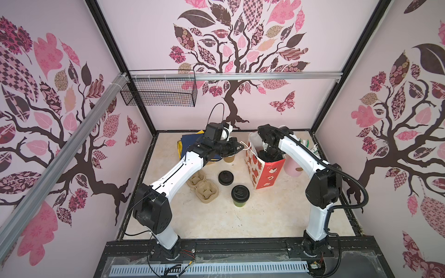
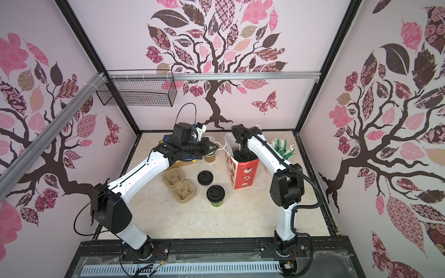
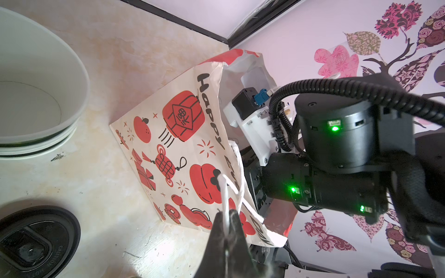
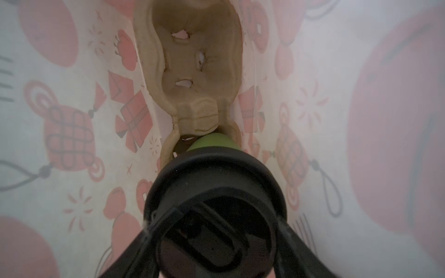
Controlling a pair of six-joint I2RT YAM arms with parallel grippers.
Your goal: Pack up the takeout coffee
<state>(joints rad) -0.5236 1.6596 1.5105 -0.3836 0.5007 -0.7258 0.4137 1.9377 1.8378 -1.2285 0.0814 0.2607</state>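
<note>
The right gripper (image 4: 216, 228) is deep inside the paper bag (image 1: 265, 173). Its two fingers (image 4: 134, 248) are pressed on the sides of the black lid (image 4: 216, 168) of one green cup (image 4: 212, 143), so the cup is held from above. Just under the gripper, the cup's bottom is at the near hole of the cup tray (image 4: 192, 60) on the bag's floor. How deep it sits cannot be told.

The cup should be kept straight up and pushed down gently until it is snug. Only then should the fingers be spread. The gripper should be lifted straight out, so the thin bag walls close on both sides of it are not caught.

The left gripper (image 3: 225, 214) is pinched tight on the bag's white string handle (image 3: 225, 192), and the bag's mouth is held open that way. This pull should be kept steady.

The other green cup (image 1: 240, 196) stands outside the bag on the table (image 1: 216, 223), well away from both grippers. A loose lid (image 1: 225, 177) and a spare tray (image 1: 202, 187) are seen near it. A brown cup (image 1: 229, 158) stands right under the left gripper and could be knocked if that gripper is lowered.
</note>
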